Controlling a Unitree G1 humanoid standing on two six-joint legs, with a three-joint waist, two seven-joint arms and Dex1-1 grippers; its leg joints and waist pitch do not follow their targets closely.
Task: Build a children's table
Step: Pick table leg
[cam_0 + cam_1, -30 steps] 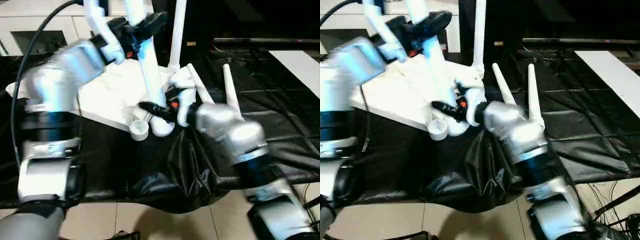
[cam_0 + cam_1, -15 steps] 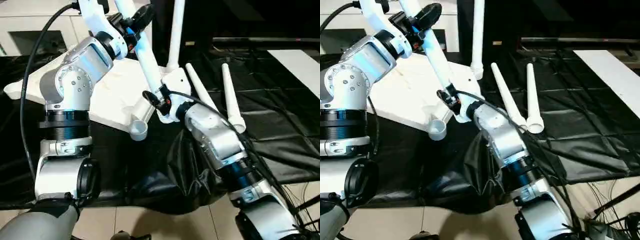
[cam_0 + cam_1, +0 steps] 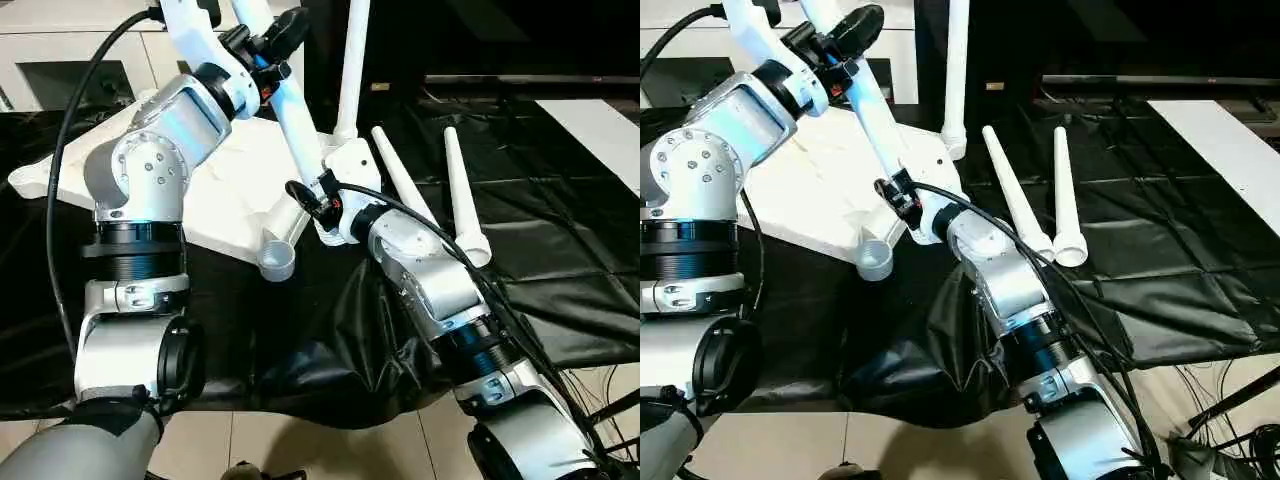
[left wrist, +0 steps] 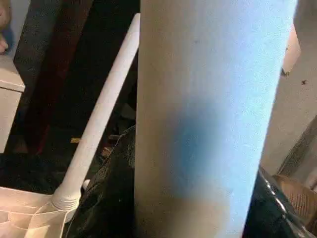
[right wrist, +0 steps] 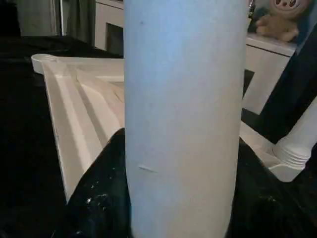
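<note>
Table top: the white plastic rectangular rimmed table top point(image 3: 225, 190) lies upside down on the black-sheeted big table point(image 3: 560, 250), its ribbed underside facing up, one rounded corner socket point(image 3: 277, 262) hanging over the sheet nearest the robot.
Held leg: a long white tapered round plastic leg point(image 3: 292, 125) stands tilted over the near side of the top, its lower end just beside that open corner socket; whether it is seated in anything I cannot tell.
Left gripper: the left gripper point(image 3: 268, 42) of two black fingers closes around the upper part of this leg, the leg sitting between the black pads in the left wrist view point(image 4: 198, 119).
Right gripper: the right gripper point(image 3: 312, 195) grips the same leg near its lower end, the fingers partly closed on the white shaft, which stands between them in the right wrist view point(image 5: 183, 114).
Fitted leg: another white tapered leg point(image 3: 351, 65) stands upright in the far corner socket of the top point(image 3: 345, 135).
Loose legs: two more white tapered legs point(image 3: 1018, 192) and point(image 3: 1065, 195) lie side by side on the black sheet to the right of the top, their wide ribbed ends toward the robot, near each other but apart.
Background: a white cabinet point(image 3: 60, 50) stands behind the big table; pale floor tiles point(image 3: 330, 440) show below its edge.
</note>
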